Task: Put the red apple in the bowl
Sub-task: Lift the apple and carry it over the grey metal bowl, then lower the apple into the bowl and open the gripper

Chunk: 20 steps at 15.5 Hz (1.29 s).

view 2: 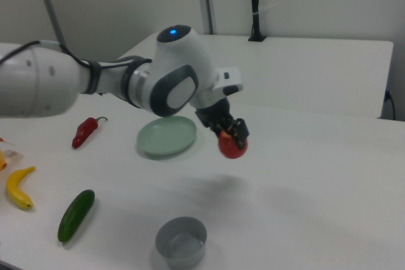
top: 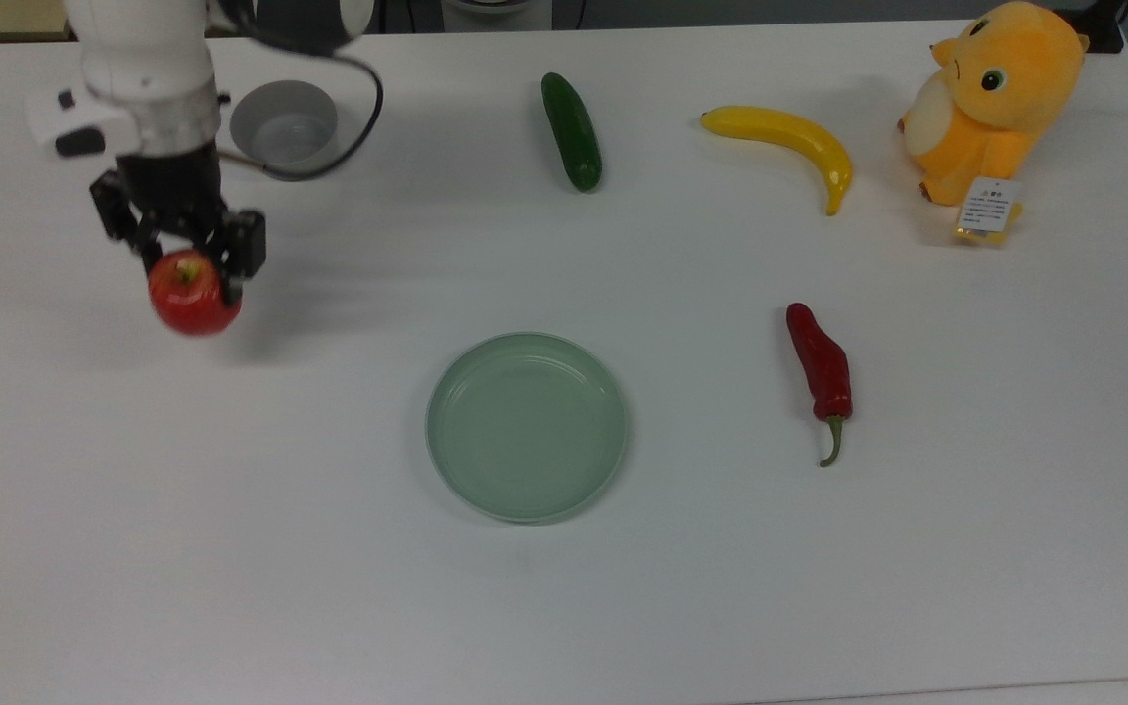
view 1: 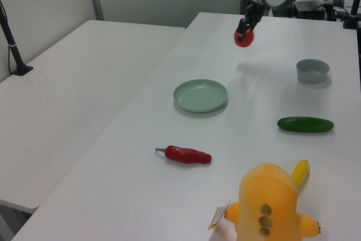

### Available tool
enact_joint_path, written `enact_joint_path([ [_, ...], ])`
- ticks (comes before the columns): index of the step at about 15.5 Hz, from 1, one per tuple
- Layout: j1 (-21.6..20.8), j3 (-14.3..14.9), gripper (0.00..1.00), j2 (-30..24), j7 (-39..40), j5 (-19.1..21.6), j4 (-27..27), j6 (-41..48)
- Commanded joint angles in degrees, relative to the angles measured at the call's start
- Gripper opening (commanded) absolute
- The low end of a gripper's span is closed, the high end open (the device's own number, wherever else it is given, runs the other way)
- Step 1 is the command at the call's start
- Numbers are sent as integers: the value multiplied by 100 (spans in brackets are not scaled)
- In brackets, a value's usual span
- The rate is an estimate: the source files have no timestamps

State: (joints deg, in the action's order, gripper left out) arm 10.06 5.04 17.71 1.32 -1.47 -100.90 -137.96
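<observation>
One apple (top: pixel 192 294) hangs pinched in my end effector (top: pixel 190 262) above the counter (top: pixel 623 587), high enough to clear the bowl (top: pixel 284 121) at one o'clock.

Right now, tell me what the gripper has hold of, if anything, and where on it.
The gripper holds the red apple by its upper part, fingers on opposite sides near the stem, lifted clear of the table.
</observation>
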Motion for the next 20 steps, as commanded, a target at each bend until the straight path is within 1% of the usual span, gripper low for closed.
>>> enact_joint_path([
  [1,22,-99,41,-1399,596,-64,-1263,916],
  [2,-4,-91,41,-1715,806,-64,-1491,1372],
  [3,-13,-91,41,-1901,956,-64,-1668,1612],
  [6,-84,-38,41,-2332,1150,-81,-2317,1790],
  [7,-84,-12,41,-2351,1281,-133,-2459,1894],
  [10,-84,225,41,-2351,1633,-423,-2496,2298],
  [12,-75,392,41,-2342,1888,-441,-2496,2343],
  [16,-40,463,42,-2307,2021,-494,-2504,2335],
  [17,-22,472,47,-2290,2038,-503,-2504,2326],
  [18,-22,507,59,-2255,2039,-512,-2504,2317],
  [20,-31,507,80,-2228,2039,-503,-2513,2326],
])
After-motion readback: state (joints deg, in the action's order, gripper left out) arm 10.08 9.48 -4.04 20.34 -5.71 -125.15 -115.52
